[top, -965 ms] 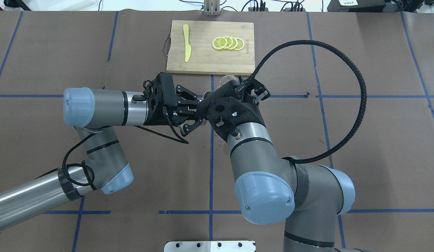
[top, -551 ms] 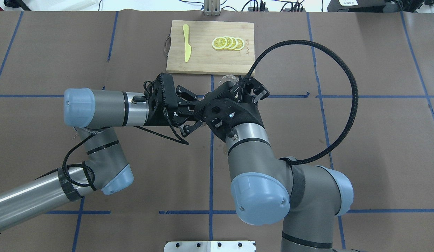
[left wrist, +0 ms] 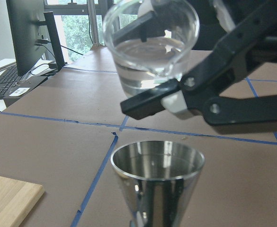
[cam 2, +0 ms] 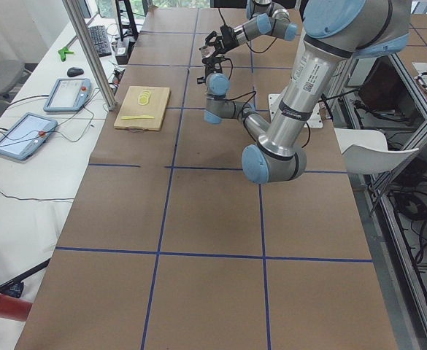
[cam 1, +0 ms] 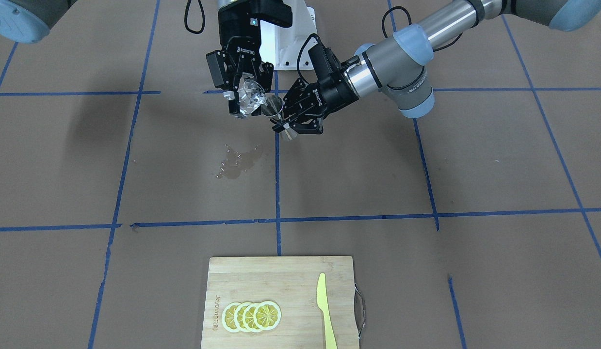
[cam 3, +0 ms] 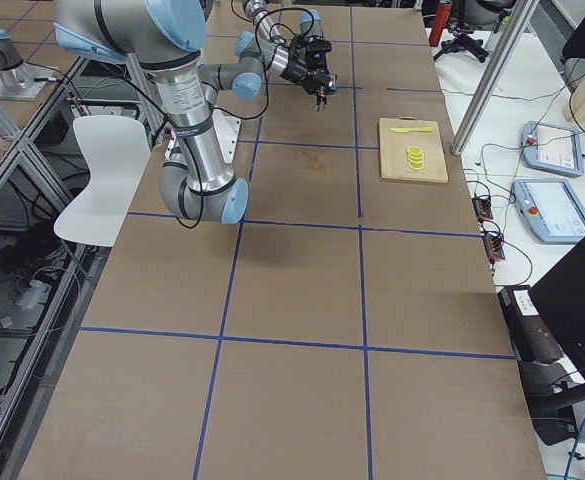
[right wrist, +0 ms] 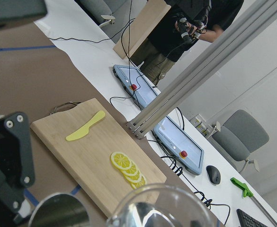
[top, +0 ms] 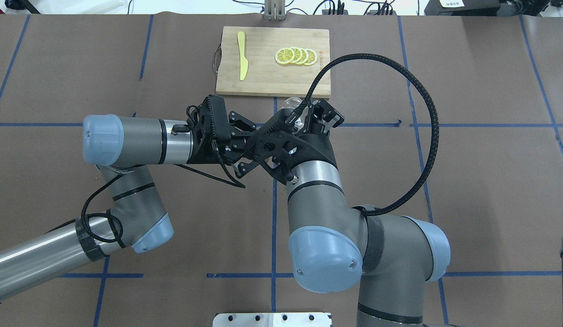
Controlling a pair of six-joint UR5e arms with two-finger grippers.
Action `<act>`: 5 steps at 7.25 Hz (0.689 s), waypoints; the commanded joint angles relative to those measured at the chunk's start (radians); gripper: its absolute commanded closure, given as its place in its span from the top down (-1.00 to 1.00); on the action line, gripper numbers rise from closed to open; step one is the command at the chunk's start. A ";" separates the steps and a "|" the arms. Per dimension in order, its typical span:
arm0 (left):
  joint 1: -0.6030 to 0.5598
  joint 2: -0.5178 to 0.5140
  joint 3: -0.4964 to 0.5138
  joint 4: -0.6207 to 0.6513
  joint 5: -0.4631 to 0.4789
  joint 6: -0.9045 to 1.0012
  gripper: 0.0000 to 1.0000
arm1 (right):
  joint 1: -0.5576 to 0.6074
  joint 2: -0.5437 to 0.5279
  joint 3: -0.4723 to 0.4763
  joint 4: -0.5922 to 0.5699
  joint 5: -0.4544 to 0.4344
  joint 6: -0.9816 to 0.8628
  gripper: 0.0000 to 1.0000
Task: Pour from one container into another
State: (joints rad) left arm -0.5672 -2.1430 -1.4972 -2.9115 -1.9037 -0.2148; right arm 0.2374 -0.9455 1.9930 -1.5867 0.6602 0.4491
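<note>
- Front-facing view: the right hand [cam 1: 247, 103], at this view's left, is closed around the glass cup [cam 1: 252, 96] and holds it tipped, well above the desk [cam 1: 475, 160].
- The left hand [cam 1: 285, 127] reaches in from this view's right. It is clamped on the narrow waist of the jigger [cam 1: 273, 109], mouth up, also off the desk.
- The cup's rim sits just beside the jigger's upper cone.
- A wet puddle [cam 1: 238, 162] lies on the desk under the hands. The cutting board [cam 1: 290, 276], with lemon slices [cam 1: 251, 316] and a yellow knife [cam 1: 326, 310], lies at the edge opposite the robot.
- Overhead view: both hands meet near the desk's centre. The right wrist hides the left fingertips, and only a sliver of the cup shows.
- Left wrist view: the jigger's open mouth is low and central. The cup hangs just above it, apart and tilted, with clear liquid inside and black fingers [left wrist: 214, 90] across its side.
- Right wrist view: the cup's rim is at the bottom edge, with the jigger's mouth lower left.
- Side views: both hands are too small to judge their grip.
</note>
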 commanded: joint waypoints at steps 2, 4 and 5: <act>0.001 0.000 -0.002 0.000 0.000 0.000 -1.00 | -0.001 0.033 -0.014 -0.064 -0.036 -0.052 -1.00; 0.001 -0.002 -0.002 0.000 0.000 0.000 -1.00 | -0.012 0.034 -0.014 -0.090 -0.068 -0.105 -1.00; 0.001 -0.002 -0.003 0.000 0.000 -0.002 -1.00 | -0.012 0.042 -0.014 -0.122 -0.070 -0.107 -1.00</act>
State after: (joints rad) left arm -0.5665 -2.1440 -1.4992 -2.9115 -1.9037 -0.2151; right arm 0.2280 -0.9100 1.9791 -1.6759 0.5994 0.3523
